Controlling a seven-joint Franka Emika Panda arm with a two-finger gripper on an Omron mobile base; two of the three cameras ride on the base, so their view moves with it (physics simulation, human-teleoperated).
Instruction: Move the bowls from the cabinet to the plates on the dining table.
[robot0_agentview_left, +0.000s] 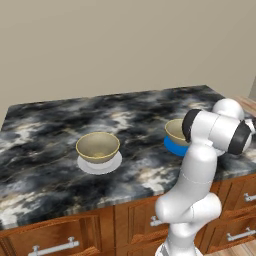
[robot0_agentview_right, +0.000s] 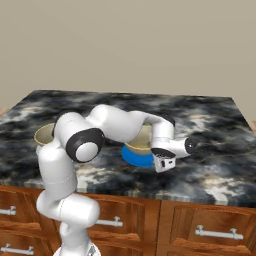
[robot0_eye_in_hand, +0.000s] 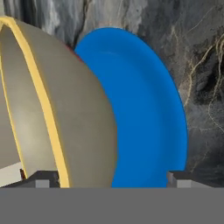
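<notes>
Two grey-olive bowls stand on the dining table. One bowl sits on the pale grey-white plate at centre left. The other bowl rests on the bright blue plate, near the table's front edge, partly behind my arm in both base views. My gripper is open and low at this bowl. Its yellowish rim and wall lie between the fingertips, which stand wide apart, and the right one is well clear of the bowl's outside. The cabinet is out of view.
Brown wooden drawers with silver handles run under the table's front edge. A plain beige wall stands behind the table. Bare marbled stone stretches to the right of the blue plate.
</notes>
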